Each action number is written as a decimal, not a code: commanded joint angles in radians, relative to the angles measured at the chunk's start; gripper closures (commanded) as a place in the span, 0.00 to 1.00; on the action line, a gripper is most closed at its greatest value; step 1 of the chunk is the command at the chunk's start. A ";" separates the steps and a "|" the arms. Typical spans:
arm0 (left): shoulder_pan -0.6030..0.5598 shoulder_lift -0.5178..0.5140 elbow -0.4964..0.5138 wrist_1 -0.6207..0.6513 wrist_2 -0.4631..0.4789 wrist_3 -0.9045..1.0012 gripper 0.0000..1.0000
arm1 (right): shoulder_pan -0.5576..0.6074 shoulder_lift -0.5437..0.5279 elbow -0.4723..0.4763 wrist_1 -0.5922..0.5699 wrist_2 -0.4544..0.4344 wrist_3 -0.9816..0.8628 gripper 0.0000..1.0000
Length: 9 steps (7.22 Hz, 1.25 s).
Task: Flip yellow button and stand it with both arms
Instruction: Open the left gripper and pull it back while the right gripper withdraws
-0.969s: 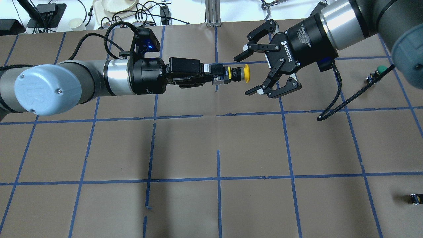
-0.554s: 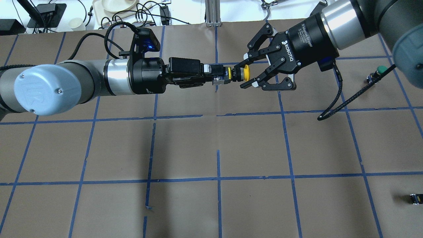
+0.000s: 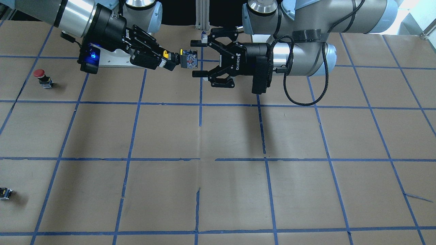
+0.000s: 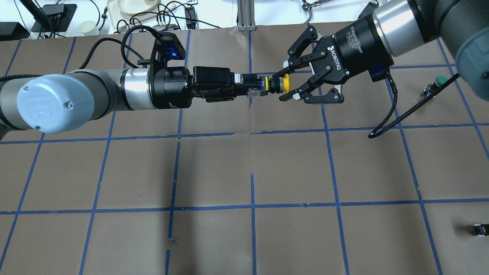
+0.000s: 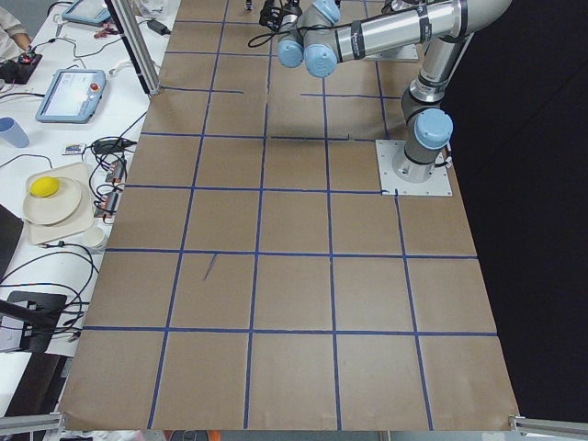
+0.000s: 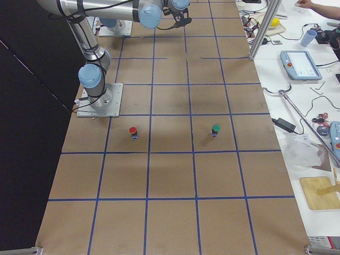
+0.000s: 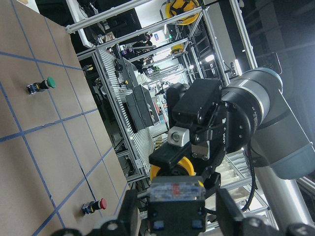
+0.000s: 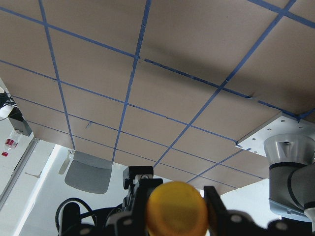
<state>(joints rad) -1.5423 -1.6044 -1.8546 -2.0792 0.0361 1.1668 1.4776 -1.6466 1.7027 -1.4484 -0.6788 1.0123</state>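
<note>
The yellow button (image 4: 278,84) hangs level in the air above the table's far middle, its yellow cap towards my right arm and its base towards my left. My right gripper (image 4: 284,84) is shut on the cap; the right wrist view shows the cap (image 8: 177,206) pinched between both fingers. In the front-facing view the right gripper (image 3: 168,61) grips the button (image 3: 185,59). My left gripper (image 3: 197,58) stands open, one finger above and one below the base, apart from it. In the left wrist view the blurred base (image 7: 176,189) sits between the parted fingers.
A green-capped button (image 4: 439,81) stands at the far right of the table. A red-capped button (image 3: 40,76) stands near the robot's right side. A black cable (image 4: 382,126) loops down from my right wrist.
My right gripper closed around the yellow cap. My left arm stayed almost still, its fingers drawn back slightly.
</note>
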 commanded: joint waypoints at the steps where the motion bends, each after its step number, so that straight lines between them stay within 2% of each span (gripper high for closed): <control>1: 0.010 -0.003 0.014 0.002 0.007 -0.015 0.00 | -0.051 0.004 0.000 -0.015 -0.048 -0.029 0.75; 2: 0.019 -0.006 0.017 0.007 0.060 -0.048 0.00 | -0.101 0.004 0.000 -0.001 -0.077 -0.157 0.75; 5: 0.079 -0.031 0.075 0.063 0.326 -0.153 0.00 | -0.163 0.005 0.000 -0.007 -0.414 -0.708 0.75; 7: 0.079 -0.048 0.159 0.085 0.472 -0.350 0.00 | -0.223 0.011 0.003 -0.021 -0.592 -1.135 0.75; 8: 0.079 -0.055 0.190 0.099 0.576 -0.449 0.00 | -0.262 0.025 0.008 -0.068 -0.655 -1.307 0.76; 9: 0.079 -0.058 0.211 0.157 0.681 -0.558 0.00 | -0.320 0.025 0.041 -0.122 -0.671 -1.530 0.76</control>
<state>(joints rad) -1.4639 -1.6559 -1.6769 -1.9728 0.5904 0.7405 1.2209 -1.6267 1.7161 -1.5121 -1.3007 -0.2505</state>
